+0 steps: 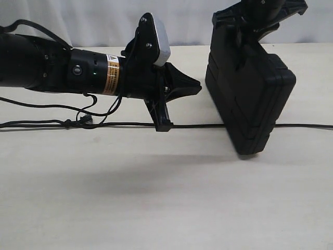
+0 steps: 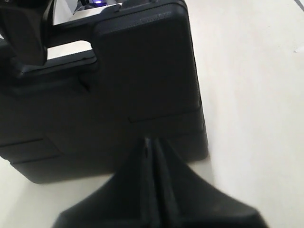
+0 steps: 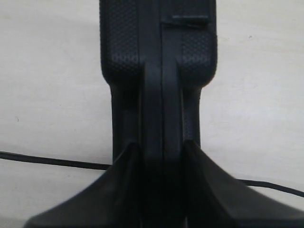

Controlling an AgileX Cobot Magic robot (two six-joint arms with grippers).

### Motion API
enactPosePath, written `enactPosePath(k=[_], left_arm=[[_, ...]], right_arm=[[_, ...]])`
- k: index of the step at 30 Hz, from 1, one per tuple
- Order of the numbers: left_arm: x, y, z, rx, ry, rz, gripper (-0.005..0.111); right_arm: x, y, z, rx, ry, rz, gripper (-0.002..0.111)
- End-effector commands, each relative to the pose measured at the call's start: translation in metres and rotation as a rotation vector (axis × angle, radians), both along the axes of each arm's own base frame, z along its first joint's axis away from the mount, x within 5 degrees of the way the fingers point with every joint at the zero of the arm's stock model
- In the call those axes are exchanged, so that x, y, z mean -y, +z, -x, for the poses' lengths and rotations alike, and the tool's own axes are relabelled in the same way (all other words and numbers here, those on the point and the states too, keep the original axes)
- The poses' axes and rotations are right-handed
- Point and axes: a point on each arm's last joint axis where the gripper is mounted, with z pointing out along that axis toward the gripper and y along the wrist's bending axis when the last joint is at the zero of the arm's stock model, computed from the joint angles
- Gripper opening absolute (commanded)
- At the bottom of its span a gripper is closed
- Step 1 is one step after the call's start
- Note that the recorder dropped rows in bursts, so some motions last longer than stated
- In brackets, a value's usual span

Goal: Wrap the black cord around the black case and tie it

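The black case (image 1: 255,94) hangs tilted on one corner at the right, its low corner close to the table. My right gripper (image 1: 248,28) comes from above and is shut on the case's top edge. In the right wrist view its jaws (image 3: 161,145) clamp the case's (image 3: 156,57) seam from both sides. The black cord (image 1: 208,125) lies straight across the table and passes behind the case's low corner; it also shows either side of the case (image 3: 47,160). My left gripper (image 1: 197,87) is shut and empty, pointing at the case (image 2: 142,71) from the left, tips (image 2: 153,142) just short of it.
The left arm (image 1: 52,67) lies level above the cord, with its thin glossy cable (image 1: 52,107) looping beneath. Small knots (image 1: 67,123) sit on the cord at the left. Bare beige table (image 1: 166,198) fills the front; a white wall stands behind.
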Motion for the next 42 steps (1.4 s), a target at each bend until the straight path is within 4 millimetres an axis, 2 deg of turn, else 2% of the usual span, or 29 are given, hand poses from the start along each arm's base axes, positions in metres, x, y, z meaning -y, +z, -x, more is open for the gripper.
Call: enactPosePath(k=[1,7,13,16,22,27,33,42], left_arm=[[0.0,0.003,0.001,-0.007,-0.002,0.014,0.0],[0.0,0.003,0.001,-0.007,-0.002,0.014,0.0],[0.0,0.003,0.001,-0.007,-0.002,0.014,0.0],[0.0,0.003,0.001,-0.007,-0.002,0.014,0.0],[0.0,0.003,0.001,-0.007,-0.002,0.014,0.0],[0.0,0.003,0.001,-0.005,-0.001,0.012,0.0],[-0.001,0.002,0.0,-0.003,0.009,0.005,0.0],[-0.001,0.002,0.0,-0.002,0.013,0.002,0.0]], right_arm=[[0.002,0.008,0.002,0.019,-0.009,-0.014,0.026],[0.001,0.011,0.002,0.031,-0.009,-0.017,0.027],[0.001,0.021,0.0,0.063,-0.009,-0.026,0.04],[0.001,0.017,-0.001,0.055,-0.007,-0.023,0.039],[-0.001,-0.01,-0.011,-0.009,0.0,0.005,0.039],[-0.001,-0.007,-0.01,0.001,0.005,0.004,0.032],[-0.002,0.007,-0.012,0.043,0.017,-0.009,0.033],[-0.002,0.007,-0.012,0.045,0.017,-0.003,0.032]])
